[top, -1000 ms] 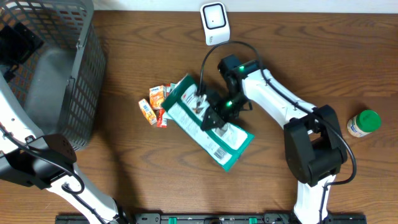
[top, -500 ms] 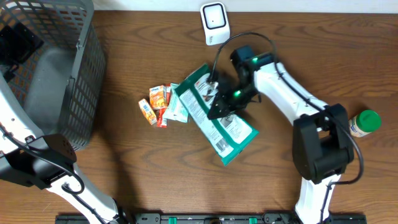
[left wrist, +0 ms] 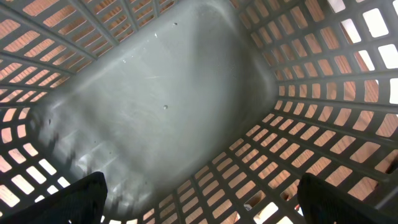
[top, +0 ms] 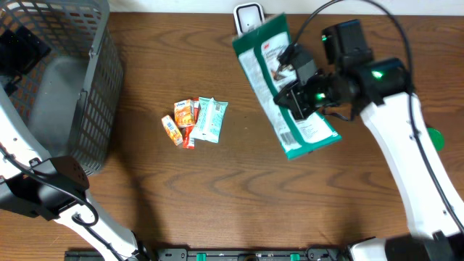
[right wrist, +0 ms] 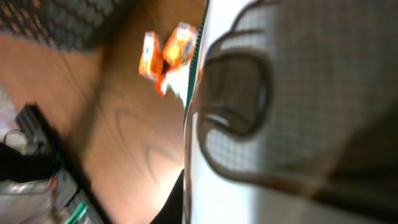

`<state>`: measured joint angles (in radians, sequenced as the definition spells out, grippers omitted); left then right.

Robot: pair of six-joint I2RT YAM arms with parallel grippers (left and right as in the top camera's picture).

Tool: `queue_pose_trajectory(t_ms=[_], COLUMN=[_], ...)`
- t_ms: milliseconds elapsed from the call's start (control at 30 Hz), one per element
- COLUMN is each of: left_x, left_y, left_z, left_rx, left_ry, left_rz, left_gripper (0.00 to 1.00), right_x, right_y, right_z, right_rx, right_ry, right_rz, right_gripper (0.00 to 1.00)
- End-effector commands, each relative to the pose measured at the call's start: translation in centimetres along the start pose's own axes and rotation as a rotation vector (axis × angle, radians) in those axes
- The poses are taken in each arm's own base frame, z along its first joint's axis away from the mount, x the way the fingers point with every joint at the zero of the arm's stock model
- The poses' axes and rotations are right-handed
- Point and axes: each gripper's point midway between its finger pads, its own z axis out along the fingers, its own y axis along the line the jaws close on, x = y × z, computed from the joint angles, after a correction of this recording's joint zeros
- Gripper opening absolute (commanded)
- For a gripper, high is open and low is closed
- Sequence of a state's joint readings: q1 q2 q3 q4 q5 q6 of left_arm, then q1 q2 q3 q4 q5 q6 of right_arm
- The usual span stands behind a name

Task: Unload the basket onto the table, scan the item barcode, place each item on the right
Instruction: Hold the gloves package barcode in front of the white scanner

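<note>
This looks like a mock shop checkout on a robot test bench: a wood-grain table (top: pixel 217 203) holds a grey mesh shopping basket (top: pixel 98 87), a white barcode scanner (top: pixel 249 20), snack packets (top: pixel 194 122) and a green pouch (top: pixel 261 80), beside a white robot arm (top: pixel 406 167).
</note>
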<state>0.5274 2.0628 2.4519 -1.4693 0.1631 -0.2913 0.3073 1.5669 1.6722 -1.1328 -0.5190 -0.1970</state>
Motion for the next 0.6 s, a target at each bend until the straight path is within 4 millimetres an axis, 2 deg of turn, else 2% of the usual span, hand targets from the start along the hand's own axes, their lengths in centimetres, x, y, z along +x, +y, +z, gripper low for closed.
queue_pose_trajectory(t_ms=[0, 100, 200, 300, 567], left_x=[-0.1, -0.1, -0.1, -0.1, -0.1], left_y=[-0.4, -0.4, -0.4, -0.4, -0.4], left_z=[-1.5, -1.5, -1.5, -1.5, -1.5], left_rx=[0.021, 0.021, 0.021, 0.021, 0.021], left_ry=[-0.031, -0.031, -0.031, -0.031, -0.031], left_rz=[0.003, 0.003, 0.003, 0.003, 0.003], left_gripper=[0.98, 0.98, 0.98, 0.98, 0.98], right_x=[-1.9, -3.8, -5.0, -5.6, -6.3], right_y=[2.0, 3.6, 4.9, 5.9, 5.2], right_z=[-2.7, -5.2, -6.6, -6.5, -5.4], right_rx=[0.007, 0.011, 0.004, 0.024, 0.268], right_ry=[-0.112, -0.230, -0.305, -0.325, -0.283], right_rz=[-0.146, -0.237, -0.292, -0.401, -0.515], right_gripper=[0.01, 0.01, 0.01, 0.01, 0.01])
